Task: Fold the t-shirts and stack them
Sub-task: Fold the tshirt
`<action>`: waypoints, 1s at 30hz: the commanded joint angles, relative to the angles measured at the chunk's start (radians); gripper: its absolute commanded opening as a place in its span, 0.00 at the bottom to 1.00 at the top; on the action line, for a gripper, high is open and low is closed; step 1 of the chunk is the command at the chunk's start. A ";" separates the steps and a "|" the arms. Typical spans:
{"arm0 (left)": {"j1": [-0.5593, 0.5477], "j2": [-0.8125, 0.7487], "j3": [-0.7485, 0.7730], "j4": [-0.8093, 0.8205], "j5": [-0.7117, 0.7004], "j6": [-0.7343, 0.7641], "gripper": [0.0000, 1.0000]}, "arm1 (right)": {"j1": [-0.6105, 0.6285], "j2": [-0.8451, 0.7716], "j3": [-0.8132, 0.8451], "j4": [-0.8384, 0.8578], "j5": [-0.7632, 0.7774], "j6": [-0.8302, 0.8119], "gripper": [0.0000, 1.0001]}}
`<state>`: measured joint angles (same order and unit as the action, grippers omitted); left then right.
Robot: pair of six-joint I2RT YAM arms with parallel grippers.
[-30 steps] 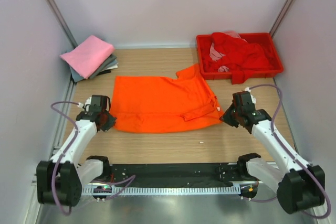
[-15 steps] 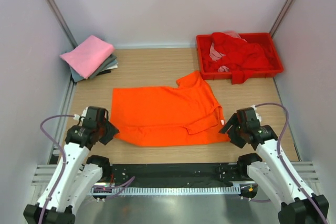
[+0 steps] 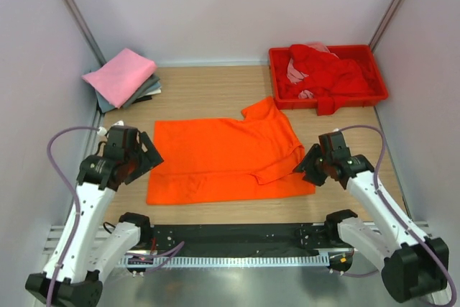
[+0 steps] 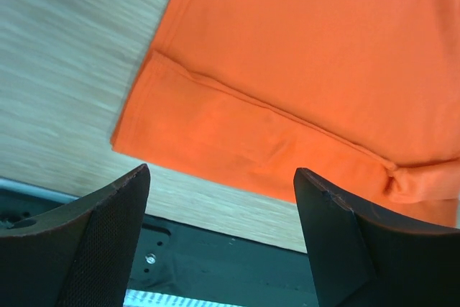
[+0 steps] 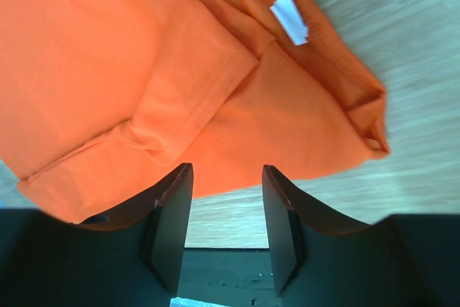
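Starting at the near edge: a black base rail (image 3: 230, 235) runs across the front of the wooden table (image 3: 208, 91), with both arm bases on it. Just beyond it, the left gripper (image 3: 149, 157) sits at the left edge of the orange t-shirt (image 3: 223, 156). Its fingers (image 4: 108, 235) are spread wide and no cloth is caught between them. The left wrist view looks down on the shirt's near-left corner, where a doubled-over strip runs along the near side. The right gripper (image 3: 305, 167) sits at the shirt's right edge. Its fingers (image 5: 169, 228) are parted, a narrower gap than the left, and they pinch nothing. Under it lie the collar with a white label (image 5: 290, 19) and a sleeve (image 5: 194, 84) folded in over the body. The orange t-shirt lies flat in the middle of the table, wider than deep, with one part sticking out at its far-right corner toward the red tray (image 3: 359, 98). Far left, against the wall, there is a small stack: a folded pink t-shirt (image 3: 121, 75) on top and a grey t-shirt (image 3: 147, 93) showing beneath it. Far right, the tray stands on the table and holds a crumpled red t-shirt (image 3: 323, 73), which spills over its front rim. Some paler cloth (image 3: 296, 70) is tucked in beside it; what kind, I cannot tell.
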<state>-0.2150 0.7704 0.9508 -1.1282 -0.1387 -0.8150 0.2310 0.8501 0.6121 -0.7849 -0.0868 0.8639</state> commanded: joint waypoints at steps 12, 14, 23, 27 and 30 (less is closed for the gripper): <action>-0.001 0.064 0.085 0.107 -0.136 0.246 0.83 | 0.237 0.265 -0.005 0.326 0.082 0.142 0.46; -0.001 0.058 0.088 0.113 -0.141 0.260 0.84 | 0.241 0.311 -0.009 0.349 0.084 0.144 0.46; 0.000 0.053 0.062 0.137 -0.134 0.246 0.85 | 0.261 0.365 -0.032 0.395 0.140 0.162 0.45; 0.000 0.047 0.055 0.148 -0.131 0.246 0.85 | 0.261 0.382 -0.043 0.418 0.150 0.161 0.46; 0.000 0.043 0.055 0.146 -0.137 0.246 0.84 | 0.266 0.398 -0.052 0.434 0.136 0.167 0.46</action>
<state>-0.2150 0.8299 1.0023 -1.0233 -0.2550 -0.5892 0.4881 1.2316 0.5720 -0.3996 0.0280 1.0115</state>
